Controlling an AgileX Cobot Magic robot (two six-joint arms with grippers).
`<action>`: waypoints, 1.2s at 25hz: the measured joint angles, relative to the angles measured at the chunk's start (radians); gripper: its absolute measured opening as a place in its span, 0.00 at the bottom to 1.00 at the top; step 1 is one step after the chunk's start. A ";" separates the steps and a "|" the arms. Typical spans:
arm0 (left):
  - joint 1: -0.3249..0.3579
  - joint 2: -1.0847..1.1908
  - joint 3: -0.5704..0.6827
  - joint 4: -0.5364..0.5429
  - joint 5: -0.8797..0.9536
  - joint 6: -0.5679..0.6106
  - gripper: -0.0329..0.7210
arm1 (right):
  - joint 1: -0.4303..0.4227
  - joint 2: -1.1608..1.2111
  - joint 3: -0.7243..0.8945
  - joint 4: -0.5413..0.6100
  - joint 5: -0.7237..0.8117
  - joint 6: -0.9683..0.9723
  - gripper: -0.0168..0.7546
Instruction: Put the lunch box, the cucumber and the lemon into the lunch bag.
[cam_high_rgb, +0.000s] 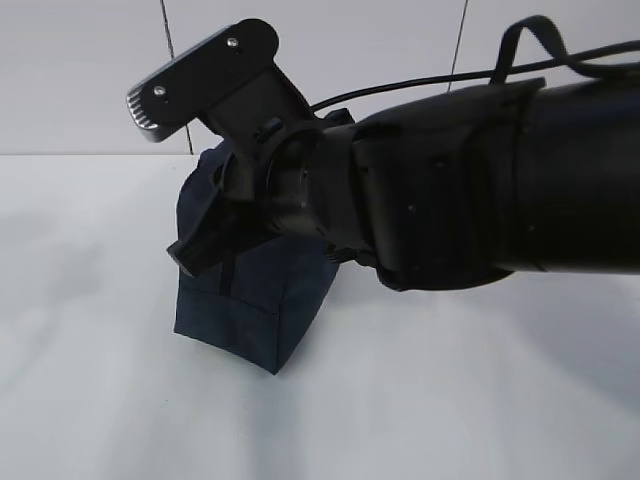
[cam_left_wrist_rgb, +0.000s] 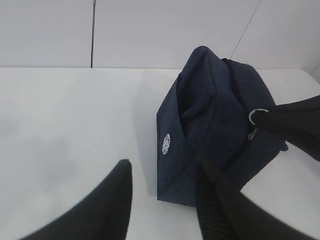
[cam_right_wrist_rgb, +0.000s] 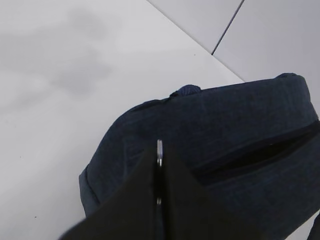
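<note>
Lunch bag (cam_left_wrist_rgb: 210, 135) sat on the white table (cam_left_wrist_rgb: 65, 130), right of center in the left wrist view, behind the arm at center-left in the exterior view. Right gripper (cam_right_wrist_rgb: 159, 165) was clamped tight on the silver zipper ring (cam_right_wrist_rgb: 159, 151), low center of the right wrist view. Left gripper (cam_left_wrist_rgb: 162, 200) was part open, holding nothing, at the bottom of its frame just short of the bag's near end.
</note>
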 joint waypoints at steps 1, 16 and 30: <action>0.000 0.000 0.000 0.000 0.000 0.000 0.45 | 0.000 0.000 0.002 0.000 0.000 -0.002 0.03; 0.000 0.035 0.000 -0.002 -0.004 0.000 0.45 | 0.000 -0.004 0.042 0.000 0.082 -0.008 0.03; 0.000 0.041 0.000 -0.040 -0.008 0.000 0.45 | 0.000 -0.004 0.042 -0.002 0.097 -0.006 0.03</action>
